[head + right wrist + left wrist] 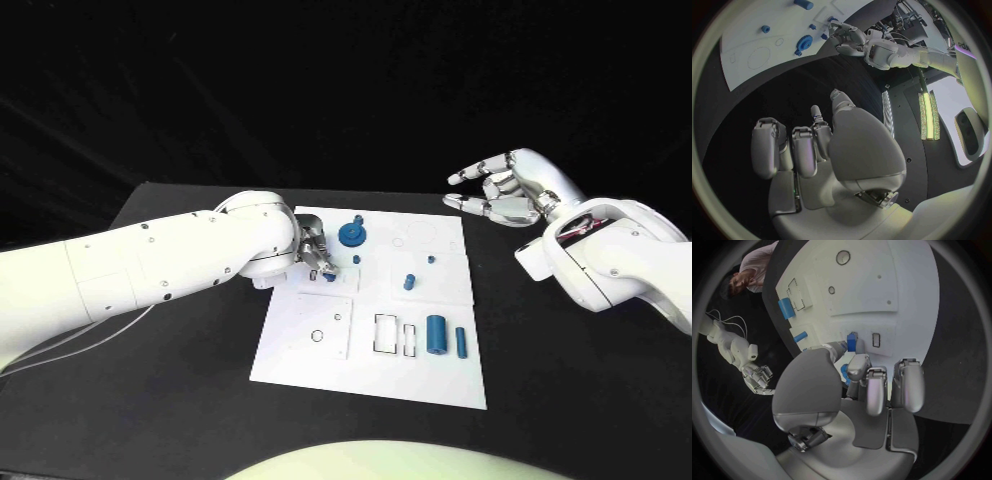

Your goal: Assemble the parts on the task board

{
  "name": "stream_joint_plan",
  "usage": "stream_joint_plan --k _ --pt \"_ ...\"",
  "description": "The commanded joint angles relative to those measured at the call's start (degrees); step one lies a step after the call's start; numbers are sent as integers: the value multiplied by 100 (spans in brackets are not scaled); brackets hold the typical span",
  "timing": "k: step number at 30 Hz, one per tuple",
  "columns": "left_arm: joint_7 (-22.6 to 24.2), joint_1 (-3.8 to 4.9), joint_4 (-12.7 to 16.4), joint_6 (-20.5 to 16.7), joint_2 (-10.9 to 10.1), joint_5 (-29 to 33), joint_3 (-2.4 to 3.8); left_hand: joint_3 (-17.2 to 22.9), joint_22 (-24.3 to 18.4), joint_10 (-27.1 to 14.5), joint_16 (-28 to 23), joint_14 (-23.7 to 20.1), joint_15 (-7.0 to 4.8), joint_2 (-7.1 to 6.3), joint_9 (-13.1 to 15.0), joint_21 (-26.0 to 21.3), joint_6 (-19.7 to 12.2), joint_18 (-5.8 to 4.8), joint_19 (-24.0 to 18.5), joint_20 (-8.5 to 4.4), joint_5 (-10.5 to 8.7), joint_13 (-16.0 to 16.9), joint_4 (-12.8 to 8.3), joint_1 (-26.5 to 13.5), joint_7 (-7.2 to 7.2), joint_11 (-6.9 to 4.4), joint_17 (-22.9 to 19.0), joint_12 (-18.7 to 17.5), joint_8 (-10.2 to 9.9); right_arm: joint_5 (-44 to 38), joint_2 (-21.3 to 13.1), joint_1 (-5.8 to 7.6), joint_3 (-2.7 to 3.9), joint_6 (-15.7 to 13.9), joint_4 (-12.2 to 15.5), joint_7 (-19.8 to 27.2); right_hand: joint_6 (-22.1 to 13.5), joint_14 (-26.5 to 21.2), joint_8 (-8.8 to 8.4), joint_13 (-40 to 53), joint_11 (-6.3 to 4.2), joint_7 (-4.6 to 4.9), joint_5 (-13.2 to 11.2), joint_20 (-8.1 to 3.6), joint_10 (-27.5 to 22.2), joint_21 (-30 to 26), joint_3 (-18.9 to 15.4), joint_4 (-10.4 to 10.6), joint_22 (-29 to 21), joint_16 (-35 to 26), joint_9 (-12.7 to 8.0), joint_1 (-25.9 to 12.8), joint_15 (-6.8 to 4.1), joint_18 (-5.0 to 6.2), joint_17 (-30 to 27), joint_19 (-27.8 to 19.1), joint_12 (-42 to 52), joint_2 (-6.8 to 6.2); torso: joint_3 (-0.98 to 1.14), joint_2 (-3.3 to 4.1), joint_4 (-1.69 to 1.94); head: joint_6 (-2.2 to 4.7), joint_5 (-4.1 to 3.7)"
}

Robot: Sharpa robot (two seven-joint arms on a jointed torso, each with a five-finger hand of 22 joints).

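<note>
Pinching a small blue part (pixel 852 341) over the task board (pixel 433 375), left hand (pixel 317 258) lines it up w/ a slot; right hand (pixel 505 190) waits off-board, fingers apart, holding nothing.

Black table (pixel 173 400) beneath the white plate, its dark surface extending on all sides; thin white cables (pixel 87 335) lie at its left edge.

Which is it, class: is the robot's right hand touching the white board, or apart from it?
Apart. In the head view the right hand hovers beside the white board, with black table between them; the right wrist view shows that gap too.
</note>
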Motion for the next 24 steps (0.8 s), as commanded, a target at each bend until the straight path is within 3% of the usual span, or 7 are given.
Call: stream_joint_plan --k 1,24 --pt "-46 -4 11 162 12 -82 2 995 503 49 34 590 -34 -16 289 39 63 -114 50 -1 30 3 -943 -13 -74 3 1468 10 32 -57 1 -5 0 71 3 32 40 444 24 439 -12 -19 30 2 -37 -20 -25 -3 746 -21 -8 -47 -47 93 964 -27 -16 16 0 -2 1 -6 -3" --pt "-90 -34 -11 273 47 -148 -3 1065 522 62 39 592 -41 -48 340 47 67 -118 63 -3 43 -20 -968 -93 -87 -8 1474 -3 74 -57 -9 -6 0 90 9 39 42 442 25 440 -12 -20 38 1 -35 -23 -27 -1 745 -26 -9 -52 -48 93 957 -27 -14 16 5 -2 -4 -46 2"
